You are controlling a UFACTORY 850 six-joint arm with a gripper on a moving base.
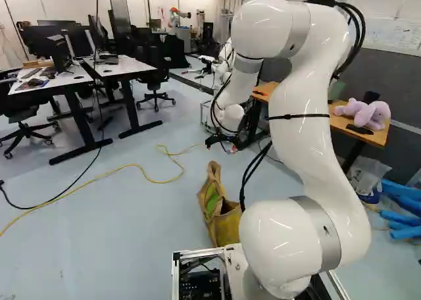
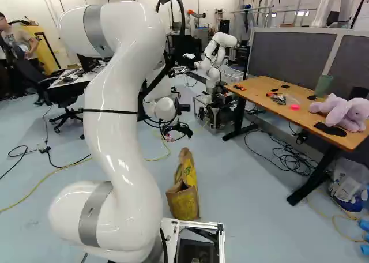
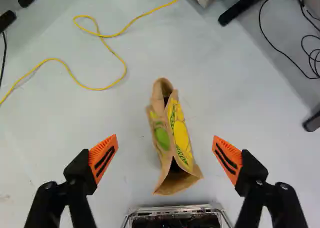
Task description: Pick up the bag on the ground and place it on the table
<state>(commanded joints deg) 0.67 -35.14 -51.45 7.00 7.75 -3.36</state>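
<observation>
My gripper (image 2: 176,137) hangs over the floor beyond the bag (image 2: 184,202) in the right base view. Seen from the wrist, the gripper (image 3: 165,142) is open, its orange pads wide apart. The tan bag (image 3: 181,133), printed yellow and green, stands on the floor below and between the fingers, touched by neither. Its top gapes a little. The same bag (image 1: 227,226) shows beside my arm's lower joint in the left base view. The wooden table (image 2: 259,89) stands at the right of the right base view.
On the table lie a purple plush toy (image 2: 343,112), a green cup (image 2: 323,85) and small items. Another robot (image 2: 217,58) stands beyond, left of the table. A yellow cable (image 3: 100,35) crosses the floor near the bag. Black cables (image 2: 288,156) lie under the table.
</observation>
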